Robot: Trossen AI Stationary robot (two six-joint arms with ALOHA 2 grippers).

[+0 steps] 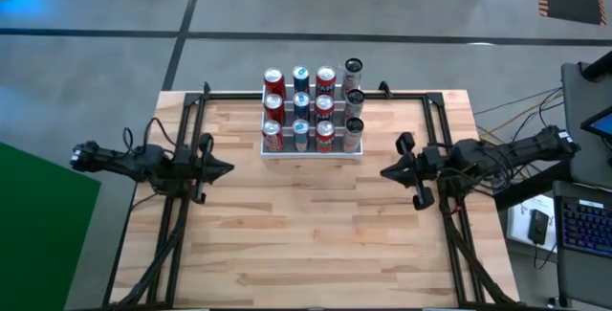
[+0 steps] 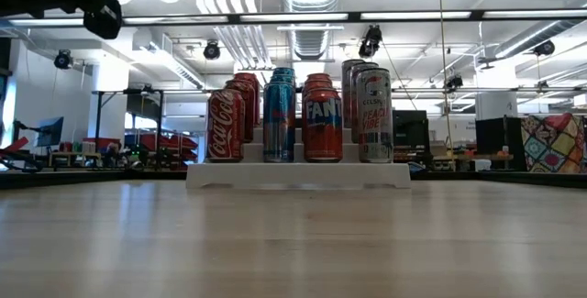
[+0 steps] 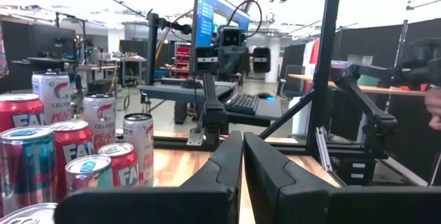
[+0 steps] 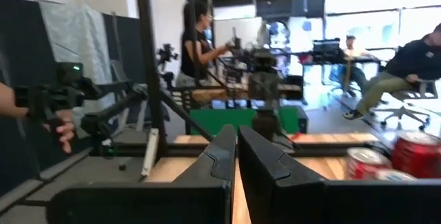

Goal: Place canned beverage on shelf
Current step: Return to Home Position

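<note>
the left gripper [image 1: 224,168] is pinched shut with nothing in it, out by the left side of the table [image 1: 306,244]. the right gripper [image 1: 386,172] mirrors it on the right side, fingers together and empty too. between them, toward the far edge, the shelf [image 1: 312,154] stands full: twelve cans [image 1: 300,101], four across on each of three tiers.

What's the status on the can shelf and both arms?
Left gripper and right gripper: jaws shut, empty, at opposite edges of the table. Shelf holds twelve cans, four per tier. Nothing in the way.
</note>
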